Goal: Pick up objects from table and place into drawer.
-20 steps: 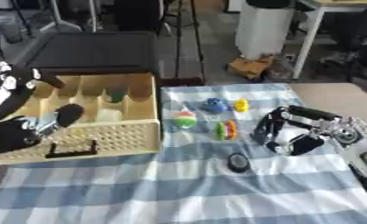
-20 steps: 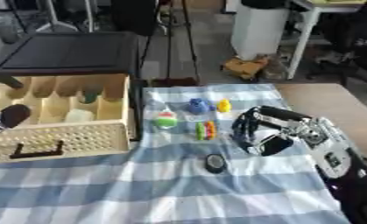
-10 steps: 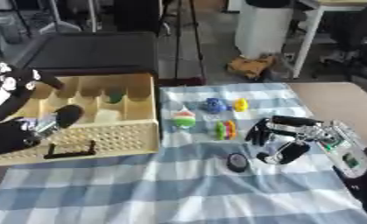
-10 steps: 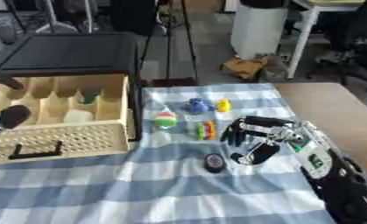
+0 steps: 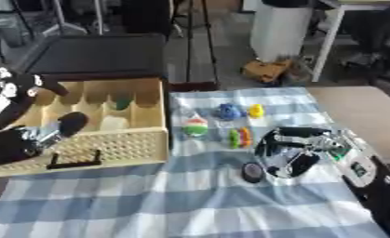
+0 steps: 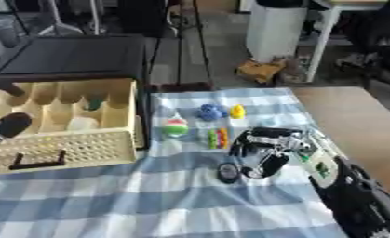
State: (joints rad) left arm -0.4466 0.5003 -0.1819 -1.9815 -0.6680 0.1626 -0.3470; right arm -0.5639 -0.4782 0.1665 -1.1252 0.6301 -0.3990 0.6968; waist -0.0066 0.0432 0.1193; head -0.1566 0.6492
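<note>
A beige drawer [image 5: 116, 145] with several compartments stands open at the left, with a green thing [image 5: 121, 100] and a white thing [image 5: 112, 123] inside. On the checked cloth lie a blue toy [image 5: 227, 111], a yellow duck [image 5: 256, 110], a red-white-green ball [image 5: 195, 127], coloured rings [image 5: 239, 137] and a small black disc [image 5: 252, 172]. My right hand [image 5: 312, 146] hovers low, right of the rings. Its fingers [image 5: 267, 145] are spread and arched downward, holding nothing, and the disc sits just left of its thumb. My left hand [image 5: 15, 144] rests at the drawer's front left corner.
A black cabinet top [image 5: 92, 58] lies behind the drawer. Bare wooden table [image 5: 360, 109] shows right of the blue-white cloth [image 5: 190, 200]. Beyond the table are a white bin [image 5: 283, 28], a cardboard piece on the floor and tripod legs.
My right hand has dropped lower and shifted slightly left, closer to the black disc. The left hand and the toys have stayed put.
</note>
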